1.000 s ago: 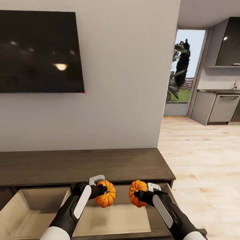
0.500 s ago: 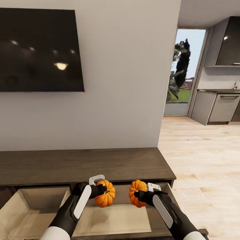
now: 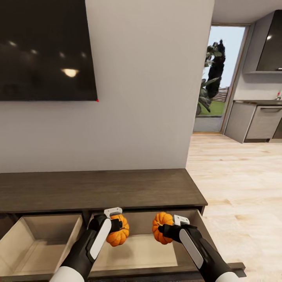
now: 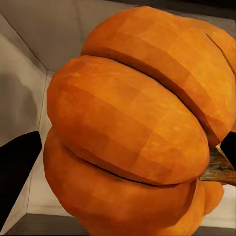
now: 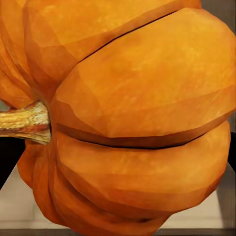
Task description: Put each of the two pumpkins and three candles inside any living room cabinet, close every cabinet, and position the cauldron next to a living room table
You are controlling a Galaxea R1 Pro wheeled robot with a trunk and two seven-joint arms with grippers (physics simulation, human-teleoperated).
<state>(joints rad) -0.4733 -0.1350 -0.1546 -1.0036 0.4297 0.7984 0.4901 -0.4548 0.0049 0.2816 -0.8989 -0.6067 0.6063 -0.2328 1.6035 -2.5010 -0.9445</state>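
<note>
My left gripper (image 3: 116, 226) is shut on an orange ribbed pumpkin (image 3: 117, 234), held just above the pale inside of the cabinet's open right drawer (image 3: 137, 254). Close up in the left wrist view, this pumpkin (image 4: 132, 132) sits between dark fingers (image 4: 17, 172). My right gripper (image 3: 166, 231) is shut on the second pumpkin (image 3: 160, 233) over the same drawer; in the right wrist view that pumpkin (image 5: 142, 123) has its stem (image 5: 24, 123) pointing sideways. The long dark brown cabinet (image 3: 102, 188) stands against the wall.
A second drawer (image 3: 35, 244) stands open to the left of the first. A black TV (image 3: 43, 51) hangs on the grey wall above the cabinet. To the right, wooden floor (image 3: 243, 188) leads to a kitchen counter (image 3: 258, 121) and a glass door (image 3: 217, 78).
The head view has shifted, so the wall and cabinet sit higher in the picture. Both pumpkins have sunk a little lower toward the open right drawer, the left one more.
</note>
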